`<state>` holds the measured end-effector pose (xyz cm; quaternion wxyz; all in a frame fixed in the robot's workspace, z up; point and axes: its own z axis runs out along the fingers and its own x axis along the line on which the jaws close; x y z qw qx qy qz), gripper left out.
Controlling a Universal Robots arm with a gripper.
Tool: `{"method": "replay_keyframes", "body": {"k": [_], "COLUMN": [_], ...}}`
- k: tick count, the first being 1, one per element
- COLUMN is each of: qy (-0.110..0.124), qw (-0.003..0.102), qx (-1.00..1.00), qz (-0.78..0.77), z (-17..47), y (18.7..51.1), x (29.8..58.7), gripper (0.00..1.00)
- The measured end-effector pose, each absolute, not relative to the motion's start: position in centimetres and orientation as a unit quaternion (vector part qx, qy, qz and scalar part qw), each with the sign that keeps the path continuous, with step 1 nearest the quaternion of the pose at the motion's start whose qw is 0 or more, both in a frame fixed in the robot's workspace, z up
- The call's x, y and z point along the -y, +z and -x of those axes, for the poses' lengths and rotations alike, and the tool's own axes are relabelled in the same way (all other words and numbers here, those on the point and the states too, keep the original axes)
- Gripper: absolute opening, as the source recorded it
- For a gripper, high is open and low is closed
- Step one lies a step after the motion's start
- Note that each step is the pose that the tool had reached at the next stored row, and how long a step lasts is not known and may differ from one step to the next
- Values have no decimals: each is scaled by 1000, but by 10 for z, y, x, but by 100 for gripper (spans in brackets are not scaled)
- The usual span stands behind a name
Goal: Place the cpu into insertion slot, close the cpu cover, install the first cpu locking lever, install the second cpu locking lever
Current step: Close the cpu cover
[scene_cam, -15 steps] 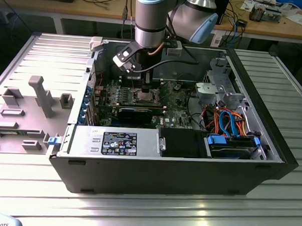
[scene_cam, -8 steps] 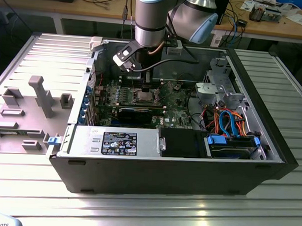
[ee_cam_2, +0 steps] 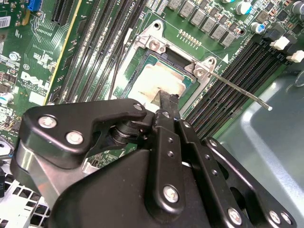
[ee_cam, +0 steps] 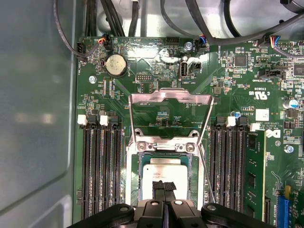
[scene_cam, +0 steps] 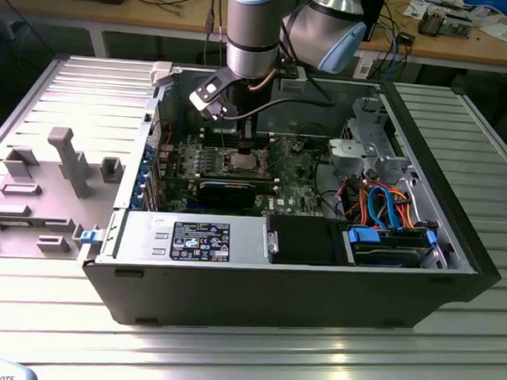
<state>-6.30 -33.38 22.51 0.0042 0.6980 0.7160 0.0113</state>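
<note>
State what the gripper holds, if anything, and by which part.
Nothing seems held. The gripper is shut, fingertips together with nothing between them, over the cpu, which lies flat in the slot.

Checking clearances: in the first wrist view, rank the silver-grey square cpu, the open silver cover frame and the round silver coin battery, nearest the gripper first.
1. Silver-grey square cpu, in the socket, right at the gripper.
2. Open silver cover frame, beyond the socket.
3. Round silver coin battery, past the frame.
</note>
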Motion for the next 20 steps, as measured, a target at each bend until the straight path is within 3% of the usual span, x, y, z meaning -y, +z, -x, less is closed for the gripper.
{"method": "replay_keyframes", "body": {"k": [20], "qy": [11], "qw": [4], "qx": [-716], "qz": [-698], "z": [63], "y": [232], "x": [334], "gripper": [11]}}
